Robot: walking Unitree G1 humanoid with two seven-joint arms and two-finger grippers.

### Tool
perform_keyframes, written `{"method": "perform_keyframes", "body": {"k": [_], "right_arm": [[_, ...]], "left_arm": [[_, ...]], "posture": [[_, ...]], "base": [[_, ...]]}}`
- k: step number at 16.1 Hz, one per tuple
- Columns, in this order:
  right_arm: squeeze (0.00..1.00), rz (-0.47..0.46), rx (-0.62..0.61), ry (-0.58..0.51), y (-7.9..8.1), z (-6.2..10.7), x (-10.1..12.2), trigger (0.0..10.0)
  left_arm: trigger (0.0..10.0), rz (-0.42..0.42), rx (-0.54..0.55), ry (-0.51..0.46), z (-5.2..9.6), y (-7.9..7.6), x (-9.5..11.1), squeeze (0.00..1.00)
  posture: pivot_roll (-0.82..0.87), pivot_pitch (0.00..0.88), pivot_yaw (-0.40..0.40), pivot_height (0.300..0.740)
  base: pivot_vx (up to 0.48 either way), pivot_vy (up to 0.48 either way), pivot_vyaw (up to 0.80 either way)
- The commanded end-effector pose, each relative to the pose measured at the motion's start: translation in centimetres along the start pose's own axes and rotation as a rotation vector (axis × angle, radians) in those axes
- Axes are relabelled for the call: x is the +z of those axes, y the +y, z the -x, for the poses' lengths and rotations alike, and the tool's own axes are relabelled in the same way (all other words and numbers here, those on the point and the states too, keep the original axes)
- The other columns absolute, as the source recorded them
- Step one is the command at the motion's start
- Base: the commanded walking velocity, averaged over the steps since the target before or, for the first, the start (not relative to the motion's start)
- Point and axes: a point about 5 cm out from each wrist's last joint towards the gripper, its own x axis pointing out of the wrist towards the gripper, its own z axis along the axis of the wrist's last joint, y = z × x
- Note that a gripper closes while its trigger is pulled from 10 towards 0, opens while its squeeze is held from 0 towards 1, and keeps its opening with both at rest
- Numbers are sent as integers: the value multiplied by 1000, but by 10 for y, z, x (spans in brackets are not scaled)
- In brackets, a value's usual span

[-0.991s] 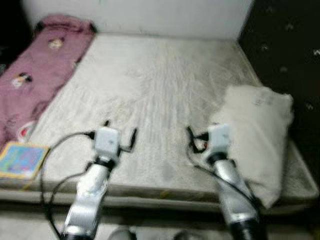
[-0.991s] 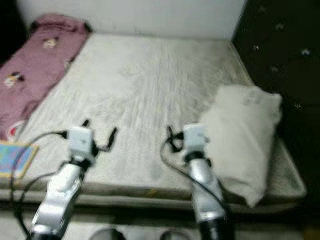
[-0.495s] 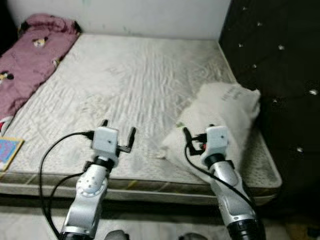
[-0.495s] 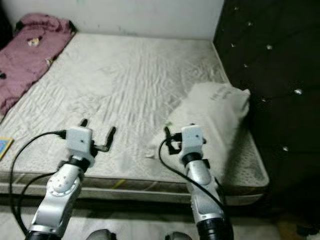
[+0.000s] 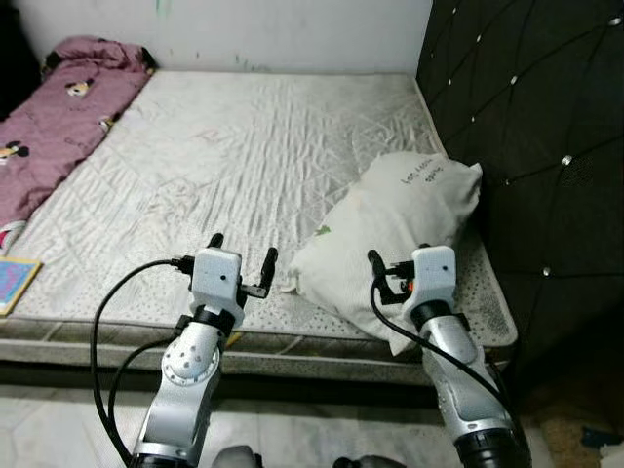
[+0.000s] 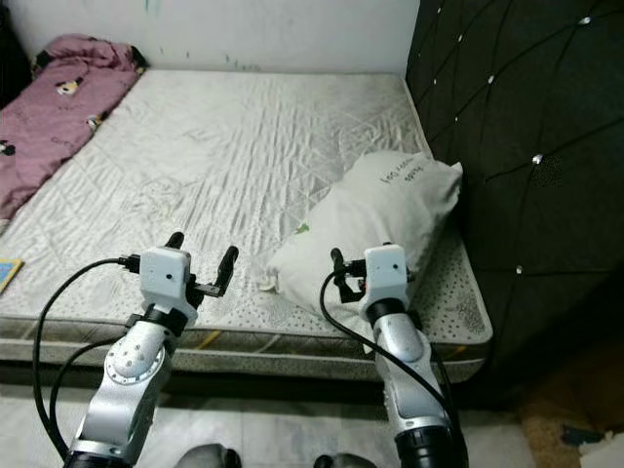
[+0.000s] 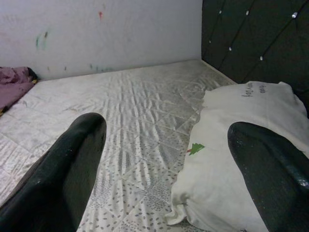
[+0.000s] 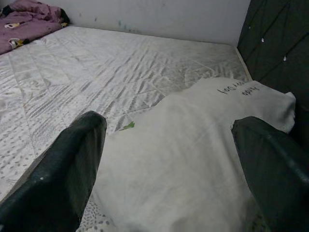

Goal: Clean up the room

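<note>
Since a second ago the whole scene has slid leftward in the eye views, so the camera has turned right: the headboard now takes up more of the right side, and the blur is gone.

The pillow lies on the mattress at its right near corner, close beside the headboard. Its long axis runs diagonally, from the near end by the mattress's front edge up and to the right toward the headboard; the end with dark lettering points at the headboard.

Both arms are raised before the front edge of the bed. The left end effector is over the mattress edge just left of the pillow, its fingers spread wide and holding nothing. The right end effector is also spread wide and empty, with the pillow straight ahead between its fingers.

The left wrist view shows a small green tree mark on the pillow's near side. The left eye view shows a pink blanket along the mattress's left side and, what the wrist views lack, a colourful book at the near left edge.
</note>
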Motion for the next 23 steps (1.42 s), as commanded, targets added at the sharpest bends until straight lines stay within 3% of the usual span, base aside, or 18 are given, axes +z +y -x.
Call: {"method": "perform_keyframes", "body": {"k": [1,10,17,23], "right_arm": [[0,-5,1,-12,1,-3,4,10000],[0,-4,0,-10,1,-3,4,10000],[0,-5,-2,-10,1,-3,3,10000],[0,-6,-2,-7,2,-3,3,10000]], "left_arm": [[10000,-4,4,-12,-1,2,2,0],[10000,-18,9,-12,0,2,3,0],[10000,-19,-3,-12,-1,1,3,0],[10000,3,-15,-24,-1,0,4,0]], "posture": [[36,38,10,740],[37,37,9,740],[35,38,11,740],[35,40,13,740]], "base": [[0,0,0],[0,0,0],[0,-460,0],[0,0,0]]}}
